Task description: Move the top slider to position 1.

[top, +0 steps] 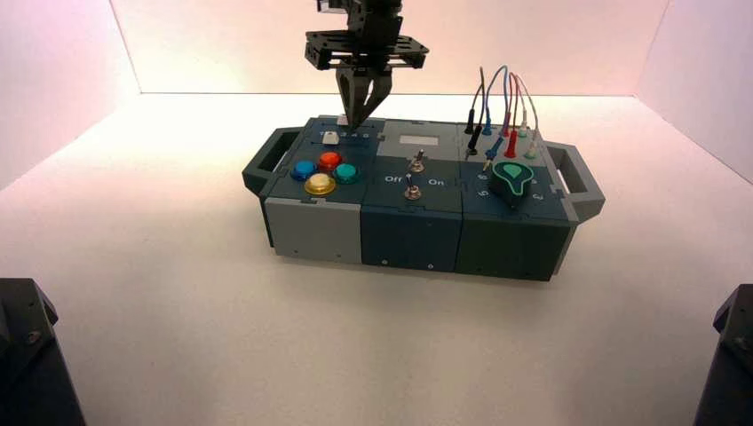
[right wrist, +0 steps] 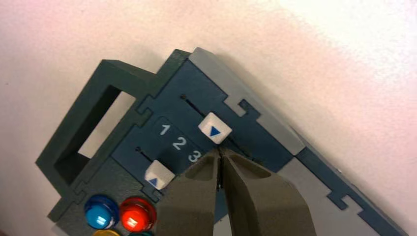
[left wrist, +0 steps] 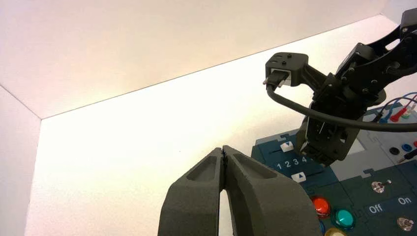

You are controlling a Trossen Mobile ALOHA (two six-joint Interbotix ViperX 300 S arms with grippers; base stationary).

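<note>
The top slider (right wrist: 215, 128) is a small white knob with a blue triangle on the dark track farthest from the buttons. It sits about level with the digit 3 (right wrist: 194, 156). Position 1 (right wrist: 164, 130) is the first printed digit, toward the box's handle. My right gripper (right wrist: 220, 151) is shut and empty. Its tips rest on the panel right beside the knob, on the side away from the 1. From above, the right gripper (top: 359, 120) points down at the panel's back left corner. My left gripper (left wrist: 223, 150) is shut, empty and held off to the box's left.
The second slider's white knob (right wrist: 159, 174) sits on the track nearer the round buttons (top: 324, 170). Two toggle switches (top: 414, 176) stand mid-box. A green knob (top: 513, 177) and plugged wires (top: 499, 115) are on the right. Handles (top: 266, 160) stick out at both ends.
</note>
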